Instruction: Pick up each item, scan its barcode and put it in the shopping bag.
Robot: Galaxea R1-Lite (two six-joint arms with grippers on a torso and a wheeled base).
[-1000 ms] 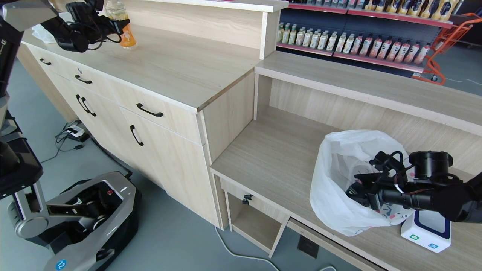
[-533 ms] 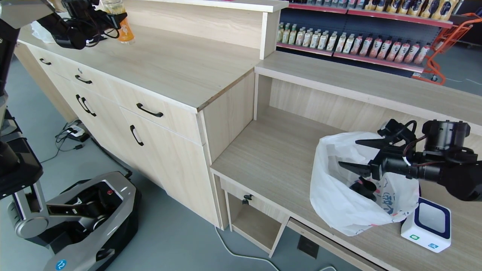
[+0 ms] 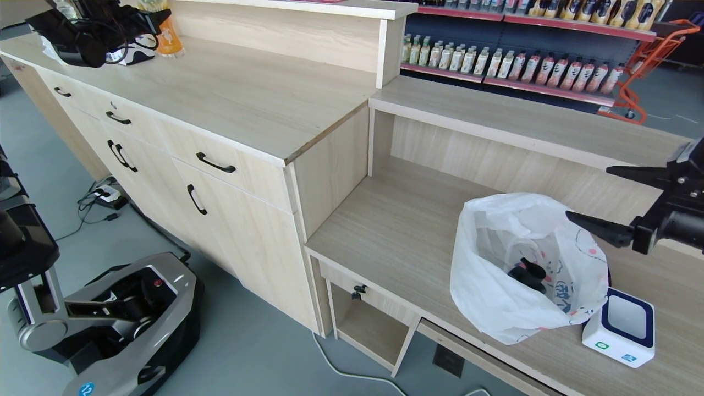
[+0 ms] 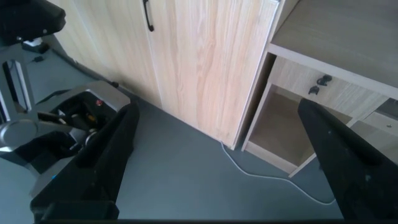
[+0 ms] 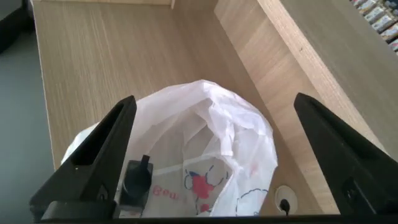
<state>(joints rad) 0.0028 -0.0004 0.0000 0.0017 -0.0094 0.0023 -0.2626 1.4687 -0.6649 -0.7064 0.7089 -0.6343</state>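
Right claw [image 3: 587,192], fingers wide apart, held level over the bag [image 3: 484,308] on the worktop [image 3: 396,231]; left claw [image 4: 217,107] likewise apart. Bag print illegible.

The shopping bag [image 3: 495,313] is thin white plastic film, crinkled and half see-through, with a soft sheen. Under it, the worktop [image 3: 407,231] is pale wood-grain laminate, smooth and matt. Just beside the bag, the scanner [image 3: 621,330] has a glossy white plastic shell. Above the bag, the right pincer [image 3: 588,192] has matt black plastic fingers [image 3: 599,228].
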